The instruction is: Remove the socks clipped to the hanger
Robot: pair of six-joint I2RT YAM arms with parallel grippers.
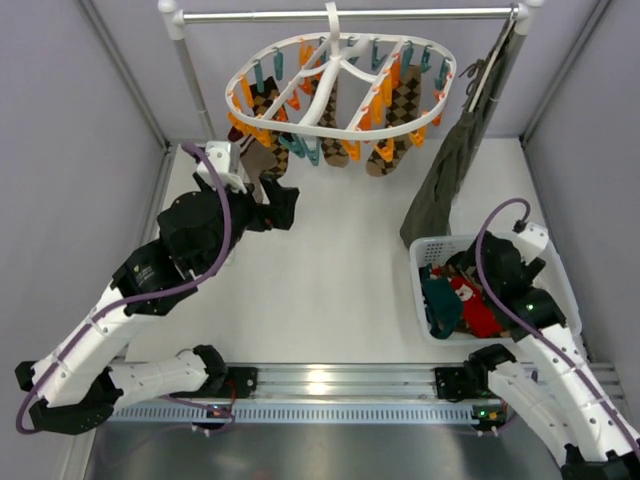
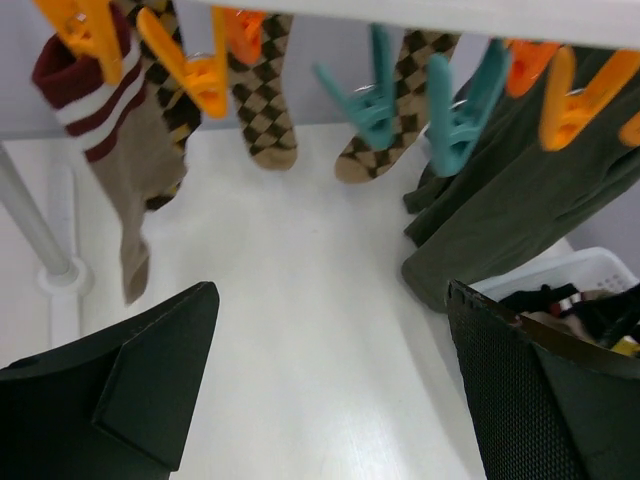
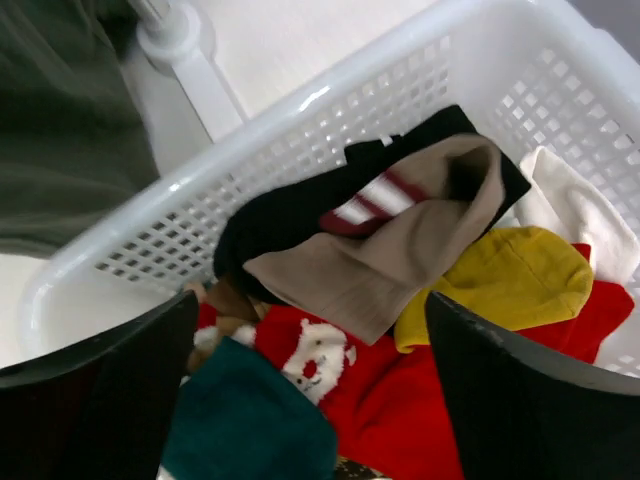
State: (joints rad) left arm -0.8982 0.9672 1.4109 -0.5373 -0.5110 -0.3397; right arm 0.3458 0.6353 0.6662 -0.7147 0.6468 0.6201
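Bare table [image 2: 300,240] below hanger [image 1: 318,100]. Left gripper [image 2: 330,300] gapes wide, empty, near socks [image 2: 265,110] — right gripper [image 3: 310,310] likewise, over basket [image 3: 300,110].

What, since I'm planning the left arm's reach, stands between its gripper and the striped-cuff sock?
Nothing visible does: the open left gripper faces the striped-cuff sock, hanging from an orange clip up-left, with open air between.

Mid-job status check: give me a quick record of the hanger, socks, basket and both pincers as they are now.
hanger: white oval frame, socks clipped on it
socks on hanger: argyle sock, striped-cuff sock, more beside them
left pincer: open, empty, below the clips
right pincer: open, empty, over the basket
basket contents: tan sock lying on other clothes
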